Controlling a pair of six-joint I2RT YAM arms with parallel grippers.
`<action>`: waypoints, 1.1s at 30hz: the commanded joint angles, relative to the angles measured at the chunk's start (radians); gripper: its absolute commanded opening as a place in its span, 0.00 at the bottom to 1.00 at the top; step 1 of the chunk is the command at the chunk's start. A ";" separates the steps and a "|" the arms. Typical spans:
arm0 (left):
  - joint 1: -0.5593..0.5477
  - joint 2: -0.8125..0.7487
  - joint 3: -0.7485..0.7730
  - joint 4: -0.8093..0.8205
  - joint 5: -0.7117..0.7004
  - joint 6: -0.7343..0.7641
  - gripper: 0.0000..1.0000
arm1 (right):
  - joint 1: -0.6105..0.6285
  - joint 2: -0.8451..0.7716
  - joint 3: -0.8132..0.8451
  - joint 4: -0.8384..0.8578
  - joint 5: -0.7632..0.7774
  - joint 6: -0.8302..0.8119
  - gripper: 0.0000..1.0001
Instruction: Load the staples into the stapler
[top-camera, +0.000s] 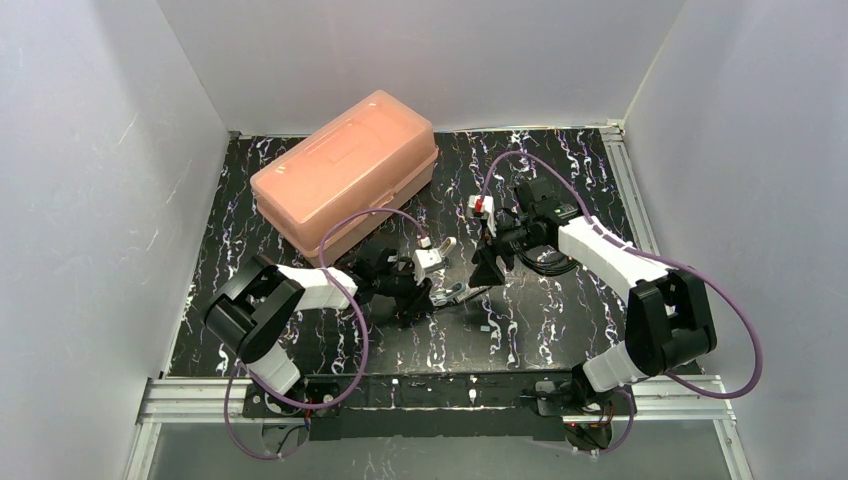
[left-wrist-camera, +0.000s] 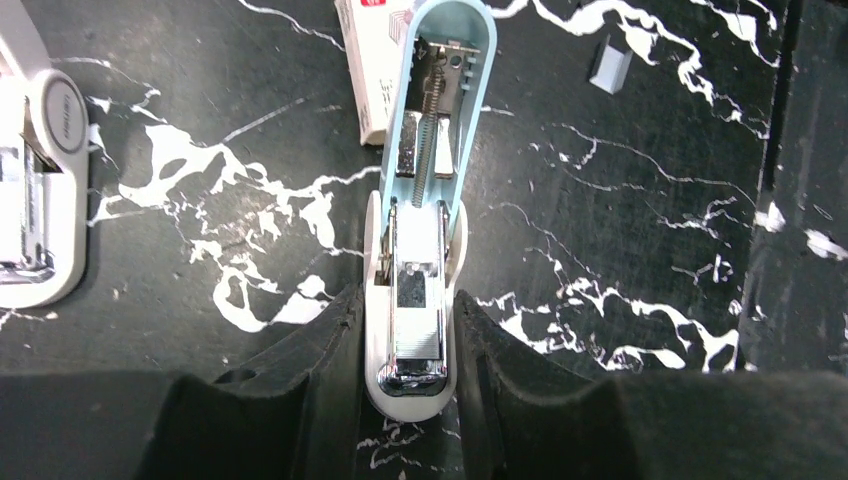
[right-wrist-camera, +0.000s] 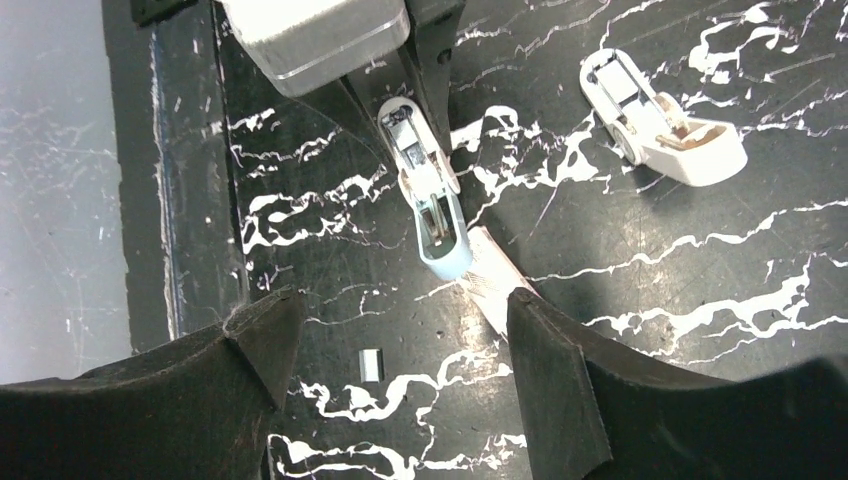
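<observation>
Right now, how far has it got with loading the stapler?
Done: the stapler is flipped open, clamped by the left gripper. In hand: the open right gripper hovers over a loose staple strip. Left: grab it, seat it, shut the stapler.

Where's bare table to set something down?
Free: the near strip of table between the arm bases, and the left edge beside the pink box. Crowded: centre, where the left gripper holds the opened stapler beside the staple box, with a second stapler and loose staple strip.
</observation>
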 joint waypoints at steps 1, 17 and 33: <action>-0.017 0.015 -0.002 0.024 -0.023 -0.009 0.00 | 0.000 -0.021 -0.029 0.032 0.028 -0.054 0.81; -0.051 0.010 -0.008 -0.040 -0.155 0.098 0.28 | -0.002 -0.050 -0.100 0.062 0.093 -0.073 0.80; -0.066 -0.015 -0.016 -0.075 -0.186 0.141 0.38 | -0.002 -0.030 -0.119 0.067 0.105 -0.086 0.77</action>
